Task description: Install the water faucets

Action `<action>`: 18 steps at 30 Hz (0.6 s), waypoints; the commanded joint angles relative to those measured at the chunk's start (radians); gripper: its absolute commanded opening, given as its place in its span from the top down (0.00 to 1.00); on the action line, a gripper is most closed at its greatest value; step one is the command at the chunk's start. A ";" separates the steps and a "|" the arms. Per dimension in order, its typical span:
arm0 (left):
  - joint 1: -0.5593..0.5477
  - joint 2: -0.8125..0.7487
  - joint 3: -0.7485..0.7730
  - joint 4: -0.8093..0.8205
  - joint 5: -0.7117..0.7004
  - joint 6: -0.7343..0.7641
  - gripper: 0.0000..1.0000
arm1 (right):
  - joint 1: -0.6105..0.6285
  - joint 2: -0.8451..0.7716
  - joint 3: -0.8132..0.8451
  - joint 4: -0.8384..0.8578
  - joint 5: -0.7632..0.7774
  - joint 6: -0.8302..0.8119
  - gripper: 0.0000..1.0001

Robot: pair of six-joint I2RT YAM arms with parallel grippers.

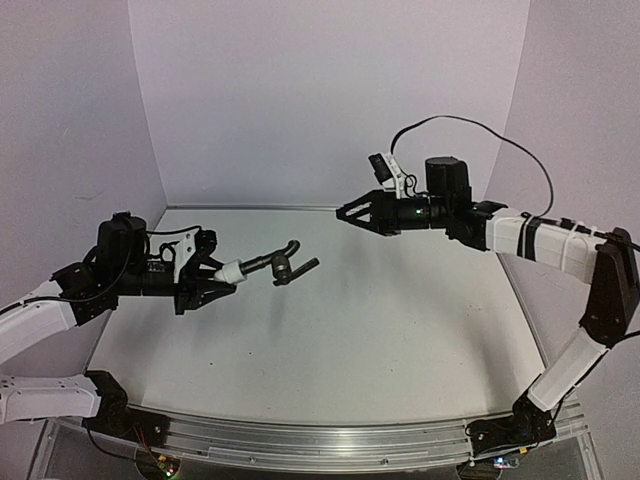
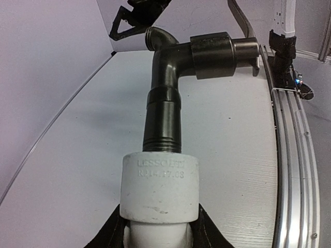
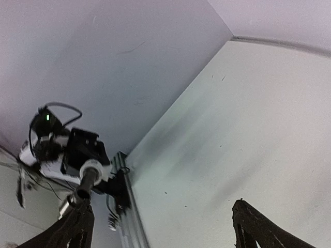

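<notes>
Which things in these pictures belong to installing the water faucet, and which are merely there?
Belongs to the job:
- dark faucet
- white fitting on its threaded end
- left gripper, clamped on the fitting
- right gripper, open, holding nothing

Merely there:
- table
- aluminium rail
- black cable

White matte tabletop (image 1: 400, 330) sitting between pale lilac walls (image 1: 300, 90).
Ribbed silver aluminium rail (image 1: 330, 445) running along its near edge, touching it.
</notes>
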 commanded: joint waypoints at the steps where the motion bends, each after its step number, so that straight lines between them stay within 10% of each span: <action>1: 0.008 0.021 0.067 -0.015 0.147 -0.070 1.00 | 0.029 -0.172 -0.109 0.031 -0.026 -0.791 0.05; 7: 0.013 0.056 0.104 -0.049 0.214 -0.089 1.00 | 0.052 -0.209 -0.185 0.025 -0.185 -1.255 0.14; 18: 0.013 0.131 0.147 -0.074 0.268 -0.090 1.00 | 0.218 -0.053 -0.018 -0.053 -0.175 -1.397 0.25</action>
